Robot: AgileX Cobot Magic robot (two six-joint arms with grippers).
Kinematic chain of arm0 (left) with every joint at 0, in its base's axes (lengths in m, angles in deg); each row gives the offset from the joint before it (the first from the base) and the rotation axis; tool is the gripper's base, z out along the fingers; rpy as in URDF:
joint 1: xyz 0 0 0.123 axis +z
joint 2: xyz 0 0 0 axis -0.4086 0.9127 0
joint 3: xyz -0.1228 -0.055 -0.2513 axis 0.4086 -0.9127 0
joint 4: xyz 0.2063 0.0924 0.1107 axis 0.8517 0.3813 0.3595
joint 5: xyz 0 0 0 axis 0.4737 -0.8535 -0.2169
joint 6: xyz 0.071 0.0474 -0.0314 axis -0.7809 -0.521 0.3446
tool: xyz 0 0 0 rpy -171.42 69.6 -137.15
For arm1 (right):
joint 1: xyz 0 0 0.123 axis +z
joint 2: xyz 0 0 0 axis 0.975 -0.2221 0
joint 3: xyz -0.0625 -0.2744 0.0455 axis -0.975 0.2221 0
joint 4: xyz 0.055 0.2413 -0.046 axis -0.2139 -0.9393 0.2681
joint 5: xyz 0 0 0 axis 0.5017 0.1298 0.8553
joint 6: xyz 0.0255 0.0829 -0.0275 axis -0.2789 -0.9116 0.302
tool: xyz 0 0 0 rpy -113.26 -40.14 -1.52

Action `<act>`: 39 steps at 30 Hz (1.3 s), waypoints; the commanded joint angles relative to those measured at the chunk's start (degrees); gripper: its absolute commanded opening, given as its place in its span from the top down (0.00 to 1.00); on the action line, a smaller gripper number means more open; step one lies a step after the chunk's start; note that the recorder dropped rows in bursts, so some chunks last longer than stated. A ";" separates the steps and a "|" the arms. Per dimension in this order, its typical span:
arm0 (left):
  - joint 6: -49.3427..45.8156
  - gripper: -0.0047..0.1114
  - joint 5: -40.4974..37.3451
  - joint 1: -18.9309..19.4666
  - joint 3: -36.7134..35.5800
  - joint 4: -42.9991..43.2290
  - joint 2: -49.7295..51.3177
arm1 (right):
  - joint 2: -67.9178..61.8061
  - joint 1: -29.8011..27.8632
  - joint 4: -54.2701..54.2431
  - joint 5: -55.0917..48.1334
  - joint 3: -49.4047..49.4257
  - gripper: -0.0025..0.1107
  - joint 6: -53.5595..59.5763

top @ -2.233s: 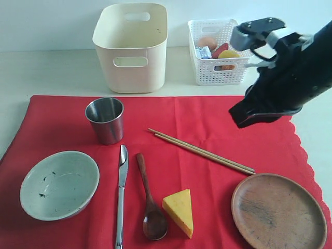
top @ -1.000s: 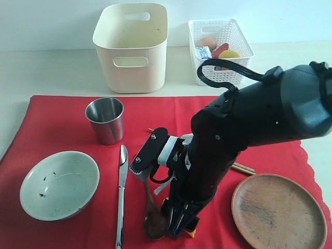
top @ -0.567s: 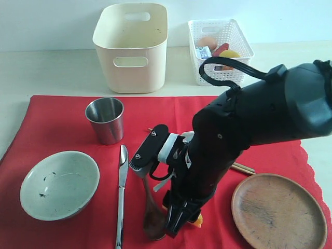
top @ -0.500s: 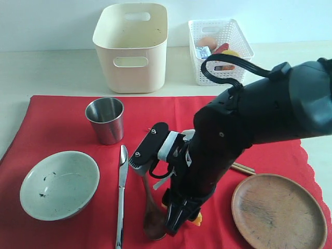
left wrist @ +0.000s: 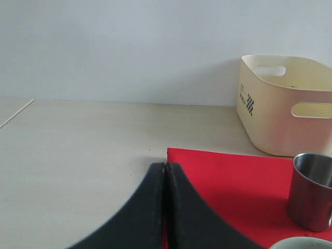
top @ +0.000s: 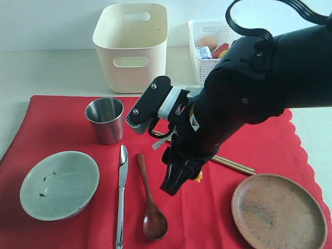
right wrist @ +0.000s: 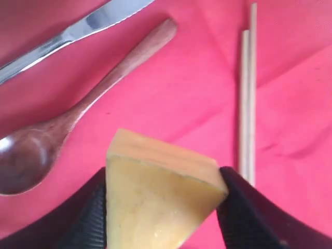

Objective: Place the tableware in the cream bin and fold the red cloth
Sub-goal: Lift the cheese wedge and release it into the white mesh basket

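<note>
Right gripper (right wrist: 165,218) is pinching the cheese wedge (right wrist: 155,171) above the red cloth (top: 62,119), and that tapered block could be slipping free onto the dark wooden spoon (top: 148,197) or wooden chopsticks (top: 228,163) lying below. Left gripper (left wrist: 165,176) is idling, pressed together, well above the table.

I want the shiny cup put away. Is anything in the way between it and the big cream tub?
No. Only bare red cloth and pale tabletop lie between the round steel cup and the tall cream plastic bin, whose top is open.
</note>
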 commanded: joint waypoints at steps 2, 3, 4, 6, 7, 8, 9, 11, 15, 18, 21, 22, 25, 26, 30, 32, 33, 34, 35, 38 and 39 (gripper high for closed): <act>-0.01 0.94 -0.15 -0.33 0.01 0.01 -0.34 | 0.69 0.11 8.31 -1.56 -2.74 0.98 -2.41; -0.01 0.94 -0.15 -0.33 0.01 0.01 -0.34 | 0.69 0.11 10.25 -1.56 -3.03 0.98 -3.18; -0.01 0.94 -0.15 -0.33 0.01 0.01 -0.34 | 0.69 0.11 11.93 -1.56 -3.42 0.98 -4.23; -0.01 0.94 -0.15 -0.33 0.01 0.01 -0.34 | 0.56 0.11 16.74 -1.56 -3.98 0.98 -7.03; -0.01 0.94 -0.15 -0.33 0.01 0.01 -0.34 | 0.56 -0.02 18.77 -1.45 -4.05 0.98 -8.35; -0.01 0.94 -0.15 -0.33 0.01 0.01 -0.34 | 0.56 -0.15 21.12 -1.44 -4.31 0.98 -9.92; -0.01 0.94 -0.15 -0.33 0.01 0.01 -0.34 | 0.56 -0.66 22.75 -1.58 -4.56 0.98 -11.10; -0.01 0.94 -0.15 -0.33 0.01 0.01 -0.34 | 0.49 -1.92 24.11 -1.59 -5.14 0.98 -12.26; -0.01 0.94 -0.15 -0.33 0.01 0.01 -0.34 | 0.49 -5.95 24.65 -1.35 -6.36 0.98 -12.26; -0.01 0.94 -0.15 -0.33 0.01 0.01 -0.34 | 0.49 -8.85 24.87 -1.21 -7.07 0.98 -12.15; -0.01 0.94 -0.15 -0.33 0.01 0.01 -0.34 | 0.49 -11.92 25.12 -0.81 -8.04 0.98 -11.75; -0.01 0.94 -0.15 -0.33 0.01 0.01 -0.34 | 0.49 -13.09 25.12 -0.36 -8.54 0.98 -11.75; -0.01 0.94 -0.15 -0.33 0.01 0.01 -0.34 | 0.49 -16.61 25.12 1.85 -9.58 0.98 -11.75; -0.01 0.94 -0.15 -0.33 0.01 0.01 -0.34 | 0.49 -17.46 25.12 2.48 -9.81 0.98 -11.75; -0.01 0.94 -0.15 -0.33 0.01 0.01 -0.34 | 0.34 -21.52 24.88 6.02 -11.16 0.98 -11.85; -0.01 0.94 -0.15 -0.33 0.01 0.01 -0.34 | -0.22 -23.23 24.88 7.10 -12.16 0.98 -12.09; -0.01 0.94 -0.15 -0.33 0.01 0.01 -0.34 | -0.71 -24.25 24.88 7.64 -12.72 0.98 -12.37; -0.01 0.94 -0.15 -0.33 0.01 0.01 -0.34 | -1.01 -24.87 24.88 8.21 -13.21 0.98 -12.37; -0.01 0.94 -0.15 -0.33 0.01 0.01 -0.34 | -1.39 -25.66 24.74 8.63 -13.64 0.98 -12.37; -0.01 0.94 -0.15 -0.33 0.01 0.01 -0.34 | -3.07 -27.44 24.74 11.09 -14.89 0.98 -13.51; -0.01 0.94 -0.15 -0.33 0.01 0.01 -0.34 | -3.70 -28.13 24.55 12.16 -15.49 0.98 -14.06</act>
